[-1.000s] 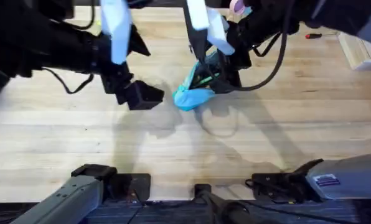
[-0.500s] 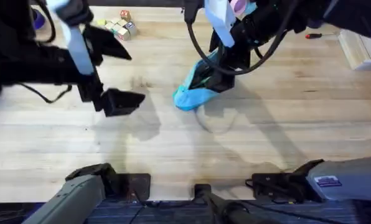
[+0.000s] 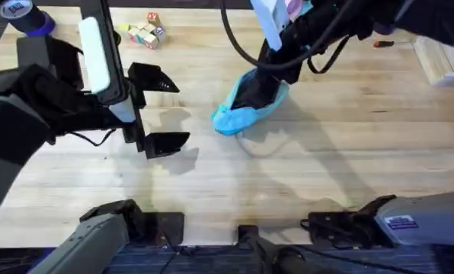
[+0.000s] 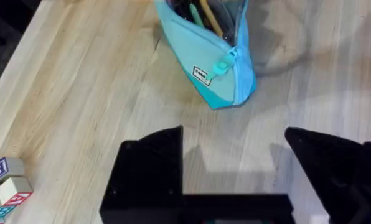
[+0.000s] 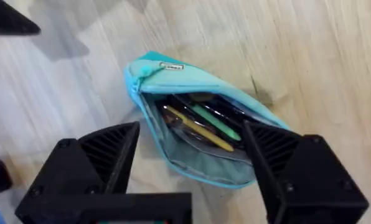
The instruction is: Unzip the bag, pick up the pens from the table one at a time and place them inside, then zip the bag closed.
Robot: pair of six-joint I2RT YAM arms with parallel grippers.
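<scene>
The turquoise bag lies on the table at centre, its zipper open and its mouth gaping. In the right wrist view the bag holds a green pen, a yellow one and dark ones. My right gripper hovers open straight above the bag's mouth, holding nothing. The left gripper stands open to the left of the bag, apart from it. From the left wrist, the bag shows its teal pull near the closer end, beyond the open left gripper.
Several wooden letter blocks sit at the back left, also seen as blocks beside the left gripper. A red-handled screwdriver lies at the back right near a wooden box. Bare tabletop stretches in front of the bag.
The left gripper has drawn back leftward, away from the bag, and still stands wide open. The right gripper has shifted slightly over the bag's mouth. The bag stays in place.
</scene>
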